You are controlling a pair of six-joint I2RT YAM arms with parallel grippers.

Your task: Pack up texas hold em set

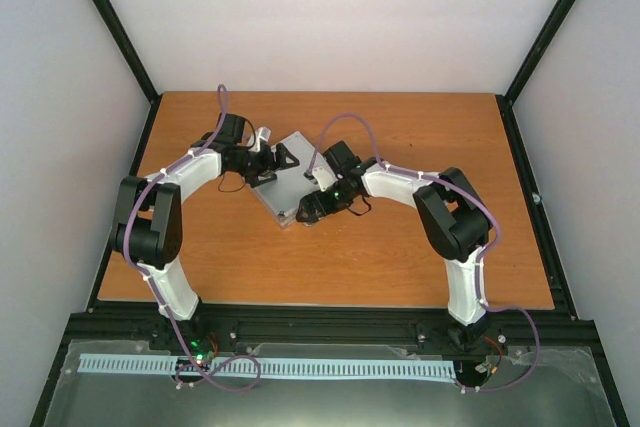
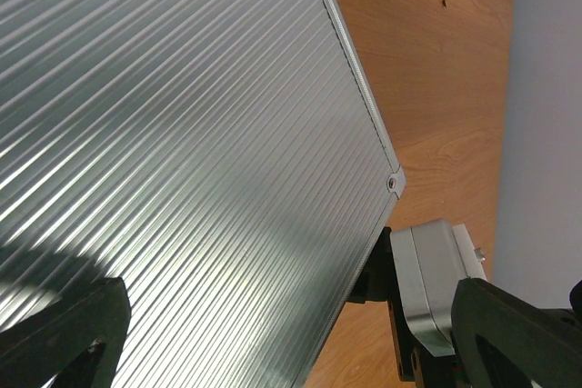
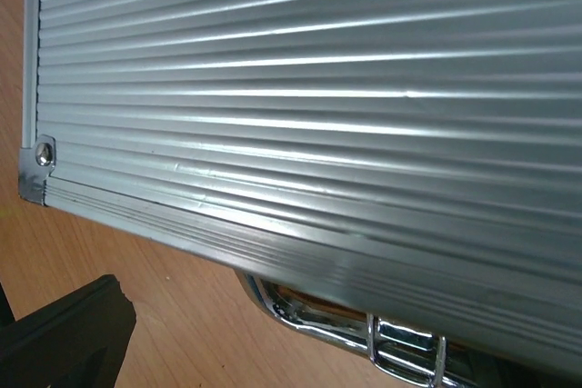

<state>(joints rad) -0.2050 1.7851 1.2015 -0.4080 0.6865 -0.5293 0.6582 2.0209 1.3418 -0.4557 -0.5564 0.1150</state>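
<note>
Ribbed aluminium fills both wrist views: the case (image 1: 287,179) lies shut and flat on the wooden table (image 1: 420,257), with no cards, chips or dice in sight outside it. The left pincer (image 1: 268,161) stands wide, its dark fingers (image 2: 64,333) spread to either side, and the lid's riveted corner (image 2: 393,182) sits just ahead of it. A small silver block (image 2: 435,283) shows beside its right-hand finger; I cannot tell what it is. The right pincer (image 1: 308,210) is also wide and holds nothing. The lid's front edge runs just ahead of it, with the chrome handle (image 3: 364,338) below that edge and off to its right.

The packing looks nearly done, and what is left seems to be securing the lid. To do that well, use the left pincer as a steadying stop at its corner so the case cannot slide. Bring the right one in squarely at the handle side and press on the rim rather than the ribbed middle. Go slowly, since smooth metal on wood will probably skate.
</note>
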